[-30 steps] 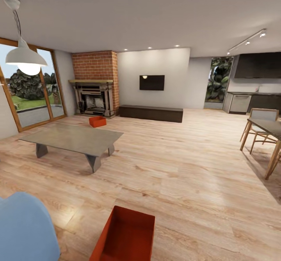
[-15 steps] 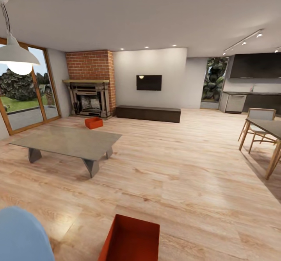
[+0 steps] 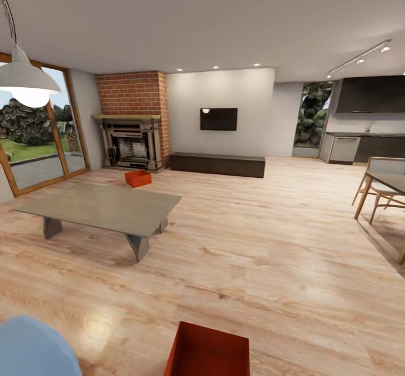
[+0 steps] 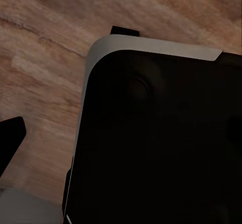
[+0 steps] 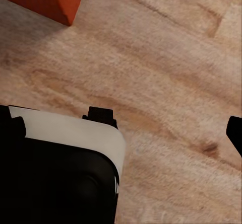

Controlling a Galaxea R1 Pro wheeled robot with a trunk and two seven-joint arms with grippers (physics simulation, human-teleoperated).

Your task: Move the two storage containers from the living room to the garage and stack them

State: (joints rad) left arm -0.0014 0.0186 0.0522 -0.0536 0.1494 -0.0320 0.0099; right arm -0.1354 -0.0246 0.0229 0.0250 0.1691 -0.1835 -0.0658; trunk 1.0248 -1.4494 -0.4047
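Storage containers, both on the wood-plank floor (image 3: pixel 270 241) of the living room: head view has the near container (image 3: pixel 208 350) just ahead of the robot, the far container (image 3: pixel 138 178) well off before the brick fireplace (image 3: pixel 132 120), beyond the low grey table (image 3: pixel 101 207). Neither lifted; likely an approach for pickup. Left wrist view: dark robot body over planks; grip state cannot be told. Right wrist view: corner of near container (image 5: pixel 48 0) on the floor, apart from the arm; grip unreadable.

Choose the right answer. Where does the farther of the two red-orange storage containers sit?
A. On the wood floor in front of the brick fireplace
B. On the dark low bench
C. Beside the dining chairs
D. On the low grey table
A: the farther storage container rests on the wood floor just in front of the brick fireplace, beyond the grey table.
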